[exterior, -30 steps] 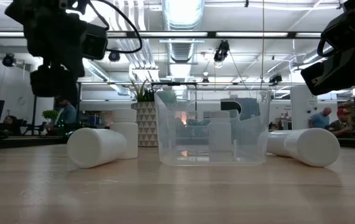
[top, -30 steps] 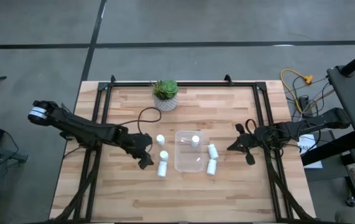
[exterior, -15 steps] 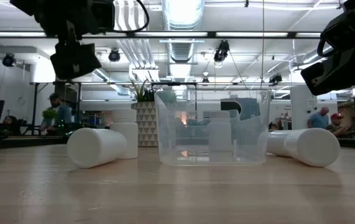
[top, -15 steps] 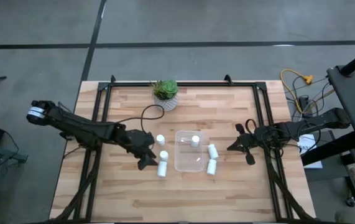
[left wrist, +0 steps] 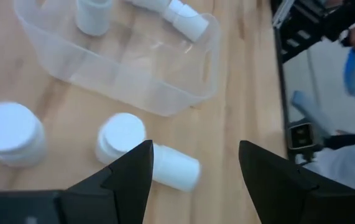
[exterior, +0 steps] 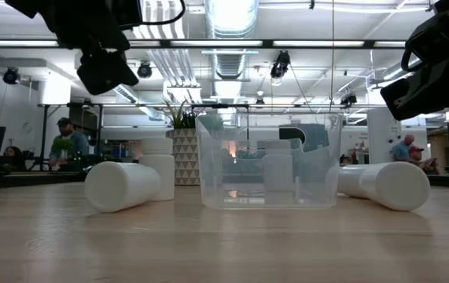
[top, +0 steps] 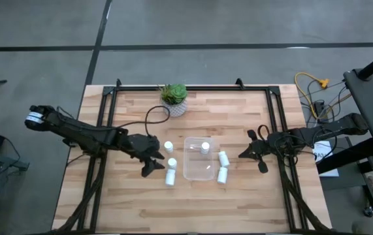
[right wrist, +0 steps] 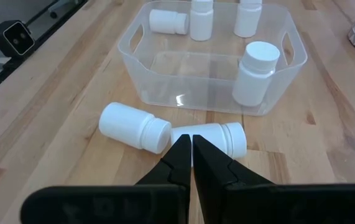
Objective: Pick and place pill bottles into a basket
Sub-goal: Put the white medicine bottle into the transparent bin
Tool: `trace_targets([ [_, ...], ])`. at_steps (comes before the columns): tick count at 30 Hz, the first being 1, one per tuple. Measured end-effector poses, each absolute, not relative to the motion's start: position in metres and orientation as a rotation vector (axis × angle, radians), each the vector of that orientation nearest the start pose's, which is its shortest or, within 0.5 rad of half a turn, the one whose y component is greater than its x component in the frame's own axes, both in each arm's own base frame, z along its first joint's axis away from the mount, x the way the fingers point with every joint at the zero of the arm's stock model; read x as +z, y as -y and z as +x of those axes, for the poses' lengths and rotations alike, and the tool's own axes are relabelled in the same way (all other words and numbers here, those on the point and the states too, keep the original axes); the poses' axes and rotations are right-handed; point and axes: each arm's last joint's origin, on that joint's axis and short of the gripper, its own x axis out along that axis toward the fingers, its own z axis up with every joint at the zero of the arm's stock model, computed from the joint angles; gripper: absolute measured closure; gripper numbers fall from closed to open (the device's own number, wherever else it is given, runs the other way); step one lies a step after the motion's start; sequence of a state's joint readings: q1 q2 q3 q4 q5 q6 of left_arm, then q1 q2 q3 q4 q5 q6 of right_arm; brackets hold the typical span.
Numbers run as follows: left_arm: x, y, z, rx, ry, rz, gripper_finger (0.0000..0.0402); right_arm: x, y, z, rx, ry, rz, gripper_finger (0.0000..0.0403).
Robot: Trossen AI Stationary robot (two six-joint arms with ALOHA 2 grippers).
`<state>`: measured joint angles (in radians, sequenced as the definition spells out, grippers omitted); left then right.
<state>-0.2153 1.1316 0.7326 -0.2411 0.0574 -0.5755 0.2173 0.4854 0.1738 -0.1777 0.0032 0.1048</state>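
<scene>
The clear basket (top: 201,159) stands mid-table with one white pill bottle (top: 205,147) upright inside it. Left of it are two upright bottles (top: 168,146) (top: 172,162) and one lying on its side (top: 170,177). Right of it, two more bottles (right wrist: 133,127) (right wrist: 217,138) lie on their sides. My left gripper (left wrist: 193,180) hangs open above the table just left of the lying left bottle (left wrist: 176,171), with nothing between its fingers. My right gripper (right wrist: 191,155) is shut and empty, held above the table right of the two right-hand bottles.
A pale pot with a green plant (top: 174,99) stands at the far edge. A black cable loop (top: 155,121) hangs in the air from my left arm. Black frame rails (top: 105,124) run along the table's left and right sides. Bare wood (top: 193,205) spreads toward the near edge.
My left gripper has risen above the left-hand bottles and rolled about its own pointing line, staying open. The bottles and the basket have kept their places.
</scene>
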Motion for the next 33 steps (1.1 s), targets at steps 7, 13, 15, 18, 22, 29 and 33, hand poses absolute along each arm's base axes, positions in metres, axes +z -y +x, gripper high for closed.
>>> trace_targets([
  [7, 0.247, 0.051, 0.228, -0.095, -0.681, -0.408, 0.0182, 0.163, -0.026, 0.121, 0.175, -0.498, 0.07, 0.0394],
  [13, 0.247, 0.05, 0.228, -0.084, -0.655, -0.259, 0.0182, 0.164, -0.026, 0.121, 0.147, -0.495, 0.088, 0.0394],
  [15, 0.249, 0.048, 0.226, -0.054, -0.629, -0.191, 0.0182, 0.164, -0.026, 0.121, 0.146, -0.489, 0.095, 0.0394],
  [18, 0.256, 0.045, 0.223, -0.033, -0.536, -0.122, 0.0182, 0.164, -0.026, 0.121, 0.141, -0.489, 0.117, 0.0394],
  [22, 0.261, 0.043, 0.212, -0.061, -0.398, -0.061, 0.0182, 0.165, -0.026, 0.122, 0.141, -0.484, 0.122, 0.0394],
  [29, 0.239, 0.036, 0.182, -0.068, -0.261, -0.07, 0.0182, 0.17, -0.027, 0.124, 0.149, -0.423, 0.119, 0.0394],
  [33, 0.226, 0.033, 0.169, -0.062, -0.223, -0.062, 0.0182, 0.17, -0.027, 0.125, 0.17, -0.409, 0.024, 0.0394],
])
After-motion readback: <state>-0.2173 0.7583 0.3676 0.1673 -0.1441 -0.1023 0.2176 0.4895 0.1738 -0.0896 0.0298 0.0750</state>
